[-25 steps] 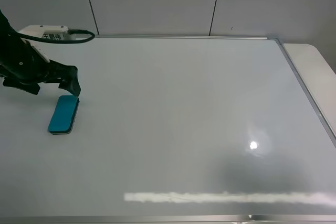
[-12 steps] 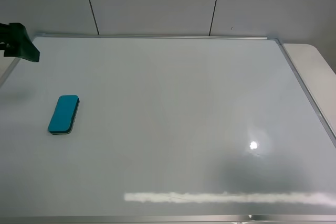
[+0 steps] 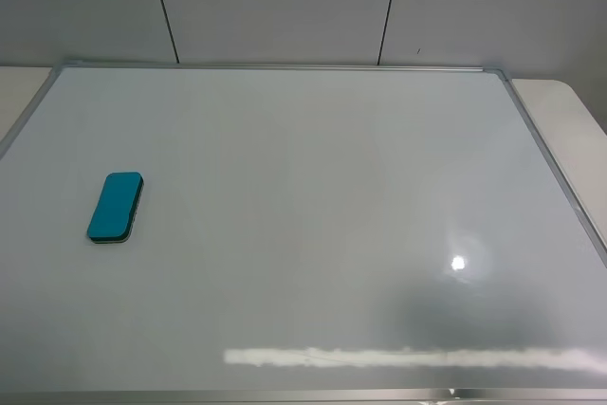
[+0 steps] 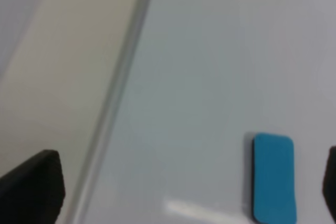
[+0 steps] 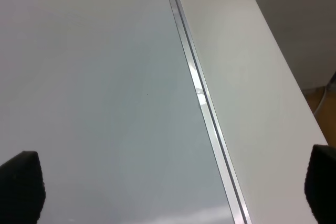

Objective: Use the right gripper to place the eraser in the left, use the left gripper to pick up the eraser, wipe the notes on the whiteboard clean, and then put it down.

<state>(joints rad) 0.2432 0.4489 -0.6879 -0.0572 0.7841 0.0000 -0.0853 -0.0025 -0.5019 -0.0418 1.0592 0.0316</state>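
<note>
The teal eraser (image 3: 116,207) lies flat on the whiteboard (image 3: 313,206), near the board's left frame edge. The left gripper (image 4: 184,187) hangs above that edge with fingers spread wide and empty. The right gripper (image 5: 168,187), likewise spread and empty, hangs over the whiteboard's right frame edge.

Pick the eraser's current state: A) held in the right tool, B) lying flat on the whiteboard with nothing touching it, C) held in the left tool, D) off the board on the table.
B: the eraser lies flat on the whiteboard near its left side, with no arm in the high view and the left tool open and clear of it.
</note>
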